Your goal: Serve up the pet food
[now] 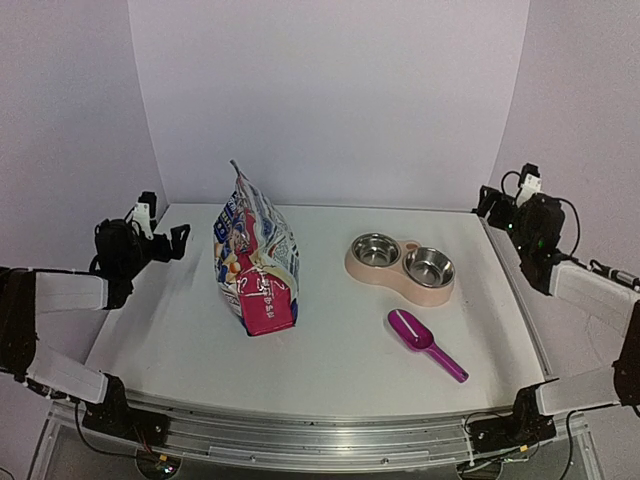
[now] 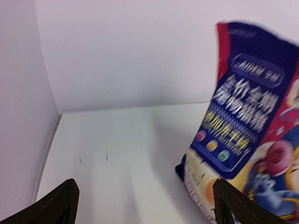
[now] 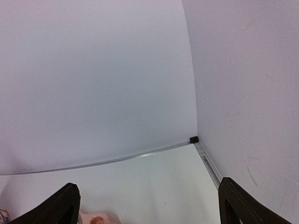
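Note:
The cat food pouch [image 1: 255, 255] stands upright on the white table, left of centre, and no kibble shows. It fills the right side of the left wrist view [image 2: 254, 116]. My left gripper [image 1: 172, 242] is open and empty, to the left of the pouch and apart from it; in its own view [image 2: 142, 210] the right fingertip [image 2: 233, 205] lies in front of the pouch's lower corner. My right gripper [image 1: 490, 205] is open and empty at the far right, behind the feeder, facing the back corner [image 3: 149, 210].
A pink double-bowl feeder [image 1: 392, 272] with two steel bowls sits right of centre; a sliver of it shows in the right wrist view [image 3: 93, 218]. A magenta scoop [image 1: 425, 343] lies in front of it. White walls enclose the back and sides.

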